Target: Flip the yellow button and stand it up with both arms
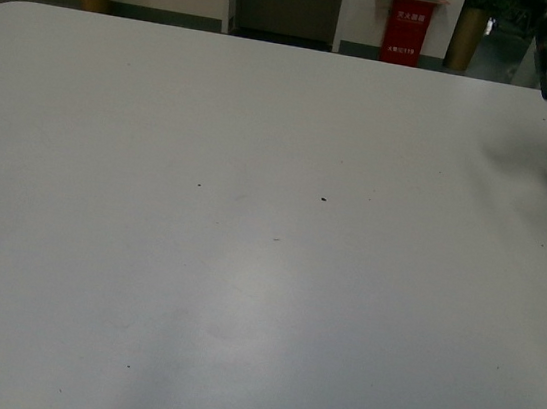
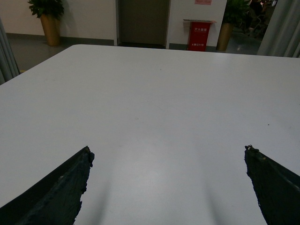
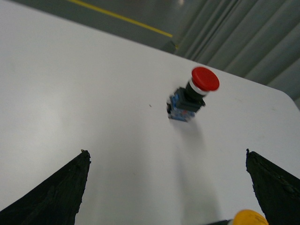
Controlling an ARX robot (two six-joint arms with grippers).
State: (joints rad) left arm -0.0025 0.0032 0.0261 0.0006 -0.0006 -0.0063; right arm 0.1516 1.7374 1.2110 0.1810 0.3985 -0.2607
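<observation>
White matte surface (image 1: pixel 246 261). Right end effector (image 3: pixel 166 187) released, fingers spread above the surface near its far right corner; the yellow-orange round-capped button (image 3: pixel 250 218) peeks between them, just beside the right finger. A red-capped, blue-blocked button (image 3: pixel 192 96) stands beyond it. Left end effector (image 2: pixel 168 183) released, grasping nothing.

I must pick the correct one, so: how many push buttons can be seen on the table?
2. A red button stands upright on its blue block, farther from the right gripper. The yellow button shows only its cap at the picture's edge, near the right gripper's fingers. More may be hidden.
</observation>
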